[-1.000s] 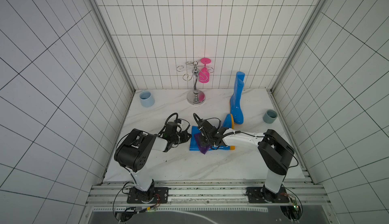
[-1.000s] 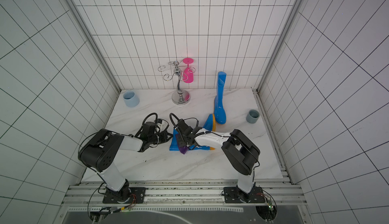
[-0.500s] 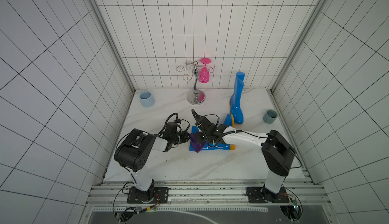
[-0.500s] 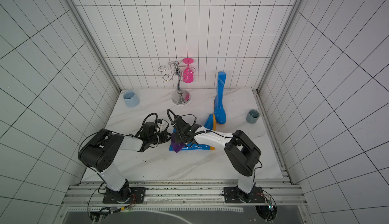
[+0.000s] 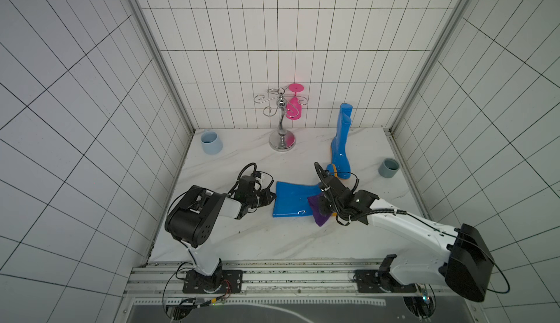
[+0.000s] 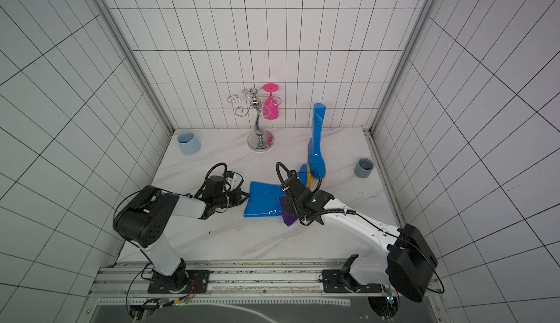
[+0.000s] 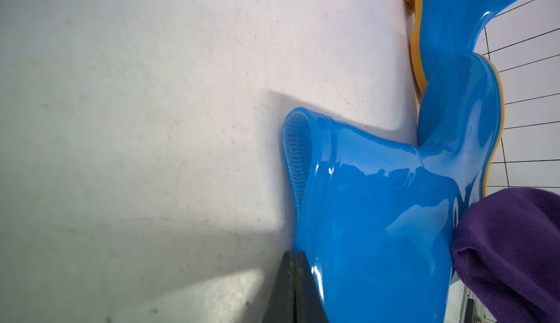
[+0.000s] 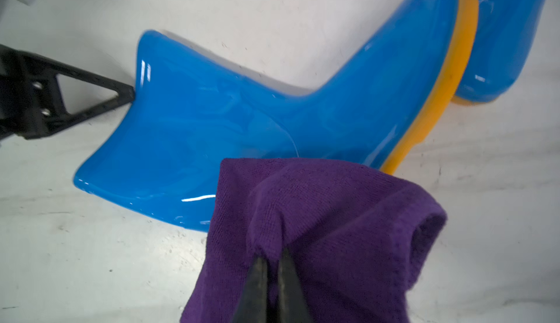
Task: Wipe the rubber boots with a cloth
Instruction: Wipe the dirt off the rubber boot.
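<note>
The left gripper [image 5: 271, 198], jaws pressed together, touches the shaft rim of the lying boot [image 5: 291, 198] at the middle of the worktop [image 5: 257, 239]. The cloth [image 5: 316, 215] drapes over its heel end, clamped in the right gripper [image 8: 271, 257]. The upright boot [image 5: 341, 145] stands toward the back right corner.

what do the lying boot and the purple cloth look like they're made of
The lying boot: likely rubber or PVC, glossy blue with sharp highlights, matte orange sole. The cloth: soft knit, probably microfibre, matte purple with a fine looped weave.
</note>
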